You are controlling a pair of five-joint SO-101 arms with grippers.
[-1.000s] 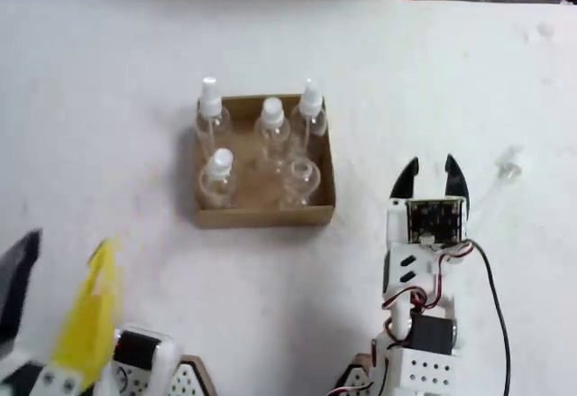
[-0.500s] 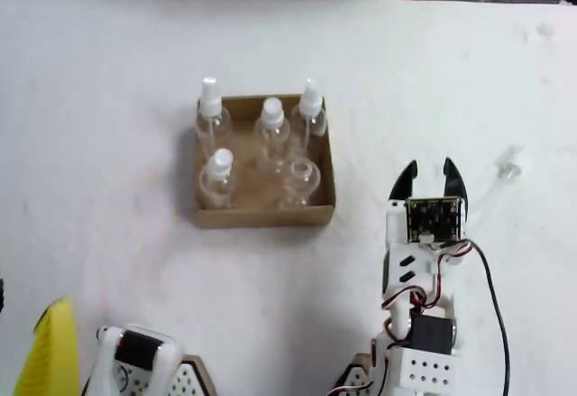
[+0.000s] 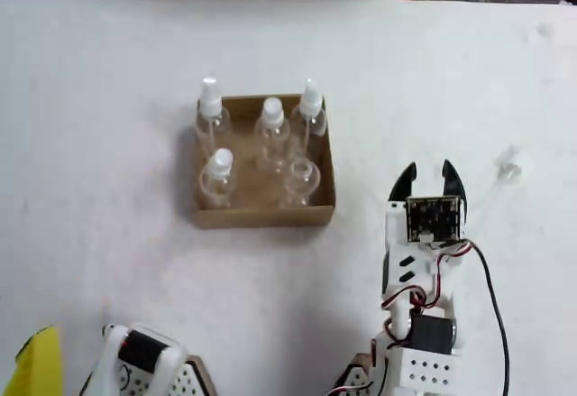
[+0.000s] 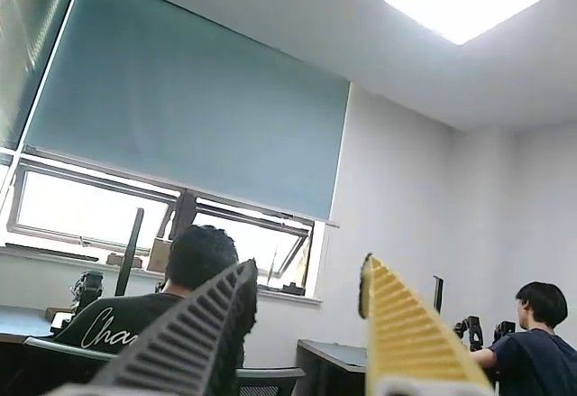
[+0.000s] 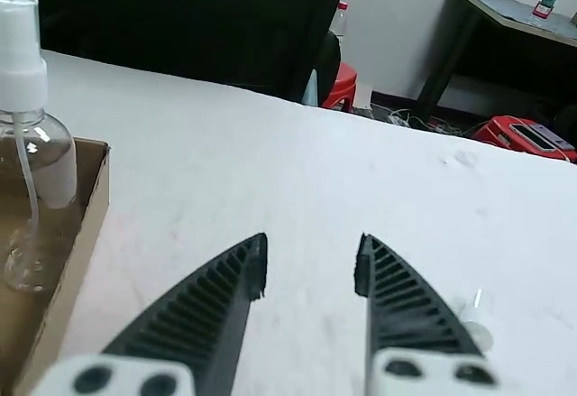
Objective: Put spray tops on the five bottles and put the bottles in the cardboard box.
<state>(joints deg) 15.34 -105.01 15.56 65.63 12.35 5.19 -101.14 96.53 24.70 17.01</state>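
Note:
The cardboard box (image 3: 264,214) sits mid-table with five clear bottles inside. Spray tops are on the three at the back and the front-left one (image 3: 219,175); the front-right bottle (image 3: 299,179) has an uncovered neck. A loose spray top (image 3: 508,169) lies on the table to the right of the box. My right gripper (image 3: 429,176) is open and empty between the box and that spray top (image 5: 473,324), a little nearer the front edge. The right wrist view shows its fingers (image 5: 309,265) apart beside a capped bottle (image 5: 27,134). My left gripper (image 4: 306,279) points up into the room, open and empty.
The left arm's base and yellow finger (image 3: 32,364) sit at the front-left corner of the table. The white tabletop (image 3: 108,125) stretches bare around the box. A black cable (image 3: 496,306) trails from the right arm toward the front edge.
The left arm has drawn back toward the front-left corner, its yellow finger sliding nearly out of the high view. The right gripper has pulled back slightly toward the front edge.

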